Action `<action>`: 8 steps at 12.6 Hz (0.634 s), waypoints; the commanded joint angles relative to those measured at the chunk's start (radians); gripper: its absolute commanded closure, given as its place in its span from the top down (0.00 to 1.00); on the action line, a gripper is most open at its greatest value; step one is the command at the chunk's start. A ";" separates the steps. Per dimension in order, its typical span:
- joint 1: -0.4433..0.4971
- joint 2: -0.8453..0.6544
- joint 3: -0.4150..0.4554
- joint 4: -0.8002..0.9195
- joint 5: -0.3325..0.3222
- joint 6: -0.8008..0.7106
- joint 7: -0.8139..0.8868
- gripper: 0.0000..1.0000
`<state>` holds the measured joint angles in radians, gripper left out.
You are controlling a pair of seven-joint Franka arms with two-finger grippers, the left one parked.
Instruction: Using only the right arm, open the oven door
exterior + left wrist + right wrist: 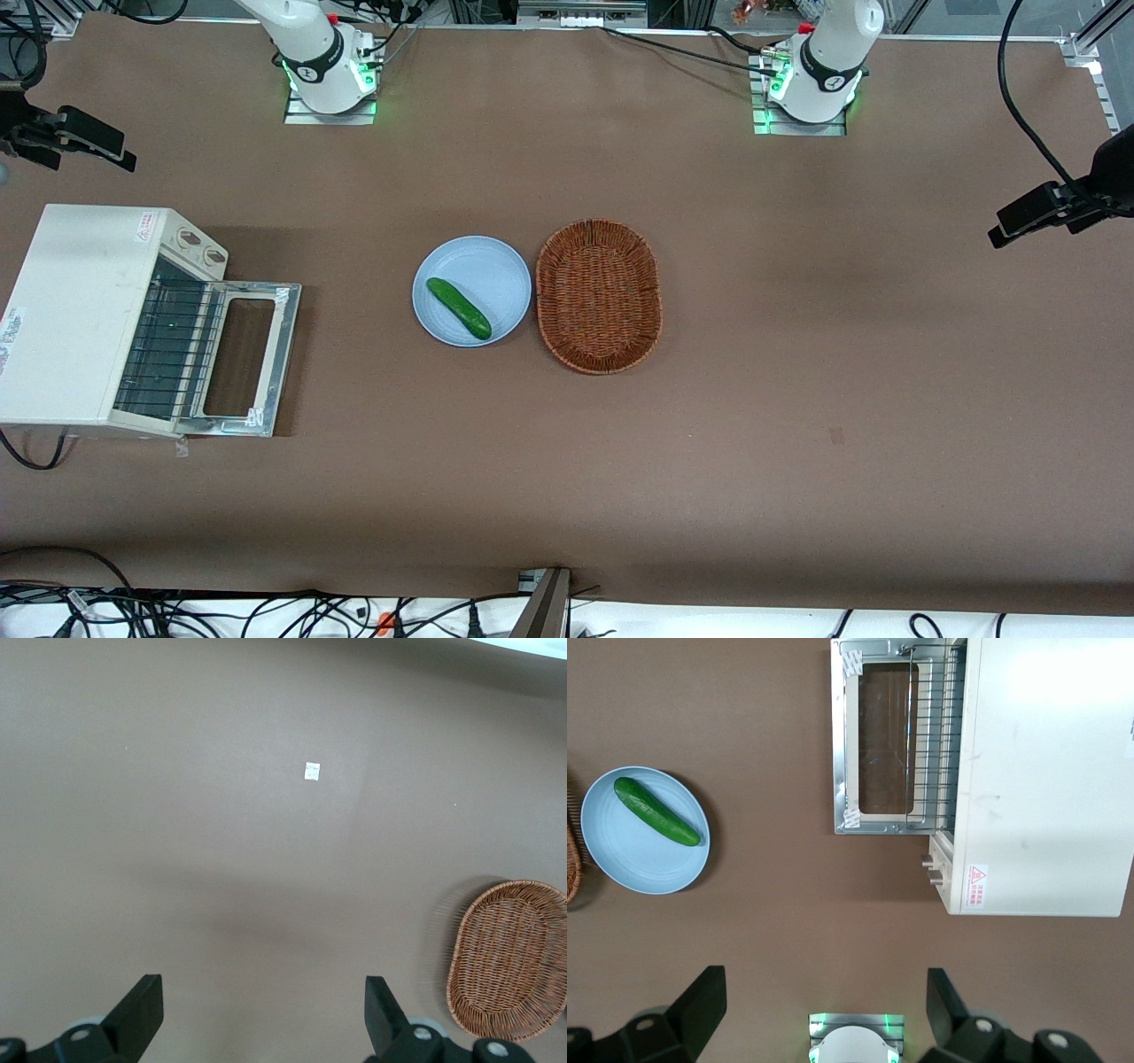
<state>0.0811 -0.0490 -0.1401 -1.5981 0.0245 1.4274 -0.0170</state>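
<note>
oven door (251, 358) folded down flat, resting open on the surface (797, 399) at working arm's end | claw (819, 1005) raised high above it, clear of door; fingers (700, 1003) spread apart, holding nothing

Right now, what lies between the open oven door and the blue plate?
Only bare brown table between silver-framed glass oven door and round blue plate, front view. Tool open, high above.

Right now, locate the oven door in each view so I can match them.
Front view: the silver glass-windowed oven door lies folded down flat in front of the cream toaster oven.
Right wrist view: oven door open; open tool high above the table.
Left wrist view: not in it.
Shared landmark: blue plate.
</note>
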 commanded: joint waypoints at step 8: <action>-0.003 0.032 -0.001 0.061 -0.015 0.001 -0.003 1.00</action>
<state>0.0809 -0.0231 -0.1405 -1.5547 0.0207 1.4293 -0.0170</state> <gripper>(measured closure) 0.000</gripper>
